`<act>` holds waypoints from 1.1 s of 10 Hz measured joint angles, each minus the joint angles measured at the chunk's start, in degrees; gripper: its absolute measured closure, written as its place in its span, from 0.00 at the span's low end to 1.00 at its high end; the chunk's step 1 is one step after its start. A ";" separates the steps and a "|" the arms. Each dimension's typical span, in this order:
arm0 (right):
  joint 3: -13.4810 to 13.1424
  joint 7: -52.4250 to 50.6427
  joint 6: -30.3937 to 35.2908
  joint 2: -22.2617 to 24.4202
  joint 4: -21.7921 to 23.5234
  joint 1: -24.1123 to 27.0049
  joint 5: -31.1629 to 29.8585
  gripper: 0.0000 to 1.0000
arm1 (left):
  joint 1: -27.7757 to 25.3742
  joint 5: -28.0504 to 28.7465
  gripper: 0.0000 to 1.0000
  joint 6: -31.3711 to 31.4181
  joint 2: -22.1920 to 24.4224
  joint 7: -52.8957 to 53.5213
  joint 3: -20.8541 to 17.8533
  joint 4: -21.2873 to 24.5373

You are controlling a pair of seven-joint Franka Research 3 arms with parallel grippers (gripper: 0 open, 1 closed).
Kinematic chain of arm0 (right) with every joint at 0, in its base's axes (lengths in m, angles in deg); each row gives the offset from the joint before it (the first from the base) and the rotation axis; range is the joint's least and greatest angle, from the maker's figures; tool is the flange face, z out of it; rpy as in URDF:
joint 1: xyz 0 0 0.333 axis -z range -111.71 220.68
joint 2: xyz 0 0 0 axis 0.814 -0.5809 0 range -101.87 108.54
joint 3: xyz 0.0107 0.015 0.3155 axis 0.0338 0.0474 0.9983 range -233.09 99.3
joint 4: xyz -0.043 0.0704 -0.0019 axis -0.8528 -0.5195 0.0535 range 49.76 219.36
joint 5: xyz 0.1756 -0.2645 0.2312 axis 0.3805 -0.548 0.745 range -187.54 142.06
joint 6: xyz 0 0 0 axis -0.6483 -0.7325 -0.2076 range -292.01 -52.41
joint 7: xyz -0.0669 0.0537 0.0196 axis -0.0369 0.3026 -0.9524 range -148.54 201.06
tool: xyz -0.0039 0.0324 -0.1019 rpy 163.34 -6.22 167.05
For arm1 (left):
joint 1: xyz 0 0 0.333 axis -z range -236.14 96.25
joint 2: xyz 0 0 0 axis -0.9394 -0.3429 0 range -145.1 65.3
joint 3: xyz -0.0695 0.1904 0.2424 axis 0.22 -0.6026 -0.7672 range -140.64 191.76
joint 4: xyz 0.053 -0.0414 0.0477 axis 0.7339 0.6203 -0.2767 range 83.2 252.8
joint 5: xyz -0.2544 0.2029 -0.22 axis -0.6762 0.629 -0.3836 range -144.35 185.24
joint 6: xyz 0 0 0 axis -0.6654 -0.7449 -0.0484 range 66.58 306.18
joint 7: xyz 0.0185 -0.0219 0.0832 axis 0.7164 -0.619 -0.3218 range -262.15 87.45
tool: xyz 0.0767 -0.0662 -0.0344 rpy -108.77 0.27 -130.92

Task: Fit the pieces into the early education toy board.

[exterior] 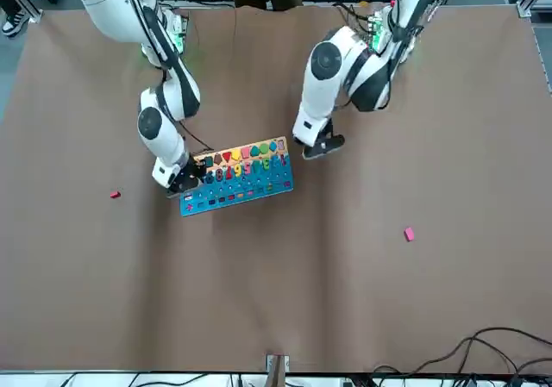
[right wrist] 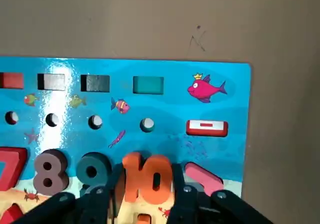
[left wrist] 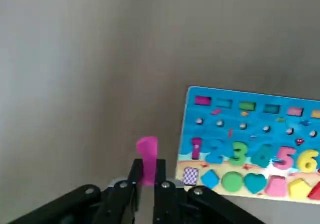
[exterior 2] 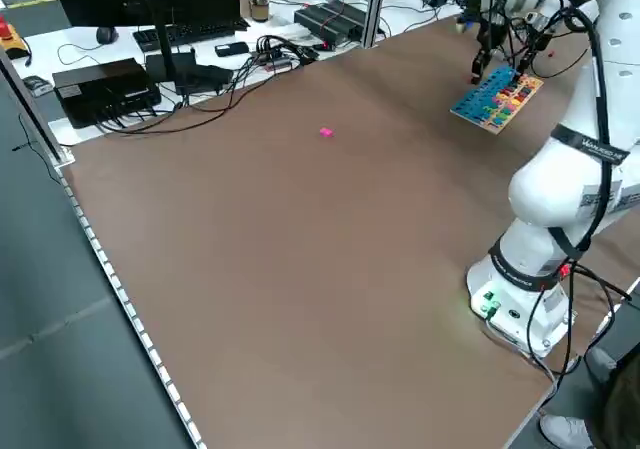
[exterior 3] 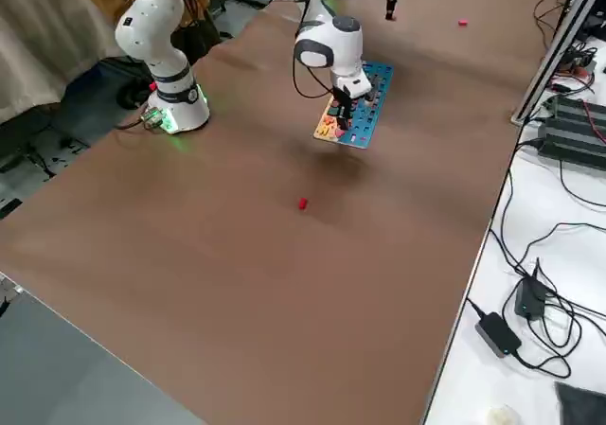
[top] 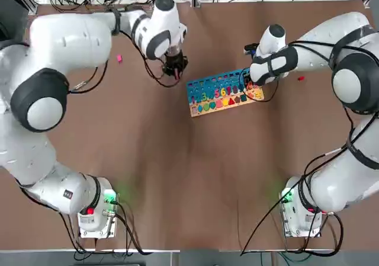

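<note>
The toy board (top: pixel 208 83) lies right of the table's centre, its blue field toward the far edge and most numerals and shapes seated. My right gripper (top: pixel 253 87) hovers over the board's right end, shut on the orange "10" piece (right wrist: pixel 146 178), which sits low over the board (right wrist: pixel 150 109) beside the numeral 9. My left gripper (top: pixel 175 69) hangs just left of the board, shut on a pink piece (left wrist: pixel 147 151) held upright. A second pink piece (top: pixel 119 58) lies far left on the table. The red piece (top: pixel 301 78) lies right of the board.
Cables, a keyboard and electronics (exterior 2: pixel 120 79) line the white bench beyond the table's far edge. Both arm bases (top: pixel 95 212) stand at the near edge. Bare brown tabletop stretches between the bases and the board.
</note>
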 joint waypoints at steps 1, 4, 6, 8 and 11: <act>0.00 0.00 -0.02 0.01 0.02 0.00 0.00 0.58 | 0.64 0.00 0.87 0.85 -1.39 -1.21 0.00 -0.02; 0.00 0.08 -0.02 0.02 0.04 0.01 0.07 0.58 | 2.64 0.00 0.87 1.68 -2.49 -4.38 0.02 -0.36; 0.00 0.28 -0.01 0.02 0.05 0.01 0.09 0.58 | 2.88 0.00 0.87 2.03 -2.54 -4.47 0.01 -0.47; 0.00 0.62 0.24 0.08 0.07 0.01 0.10 0.58 | 2.87 0.00 0.87 2.83 -2.87 -4.76 -0.05 -0.47; 0.01 0.73 0.94 0.22 0.10 0.01 0.10 0.58 | 2.83 0.00 0.87 3.74 -3.02 -5.24 -0.08 -0.44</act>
